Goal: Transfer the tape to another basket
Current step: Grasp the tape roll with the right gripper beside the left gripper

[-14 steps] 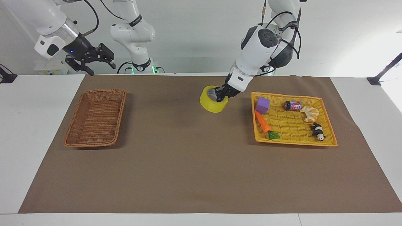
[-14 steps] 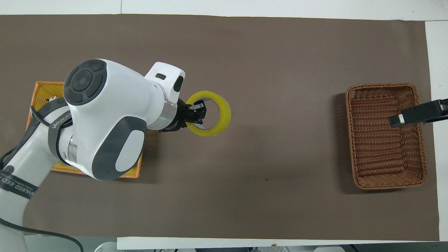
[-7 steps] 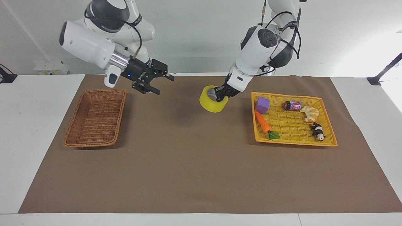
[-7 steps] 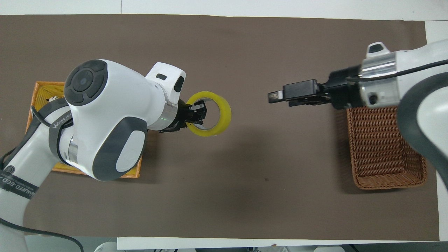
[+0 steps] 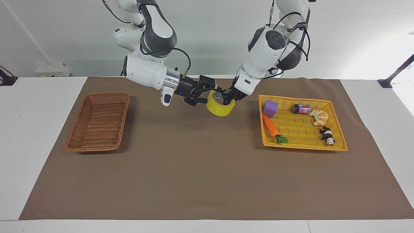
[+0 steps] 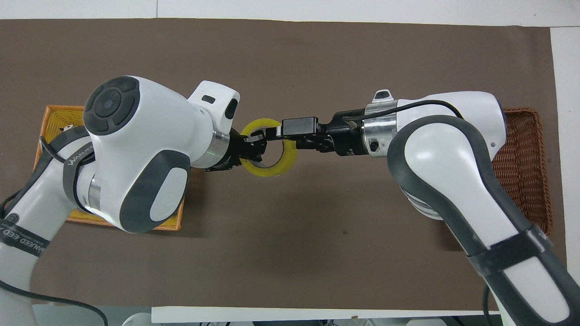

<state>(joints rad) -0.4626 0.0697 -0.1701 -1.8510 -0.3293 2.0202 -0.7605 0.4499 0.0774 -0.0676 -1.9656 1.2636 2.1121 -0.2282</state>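
**Tape roll between two grippers above the mat**

The left gripper is clamped on the wall of the wide translucent yellow tape roll, holding it tilted above the brown mat. The right gripper, jaws spread wide, straddles the roll's other edge. The deep brown wicker basket sits well apart, toward the right arm's end of the table.

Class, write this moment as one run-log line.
stage: handover | left gripper: shut on tape, in air | right gripper: open around tape's wall | basket: no tape yet
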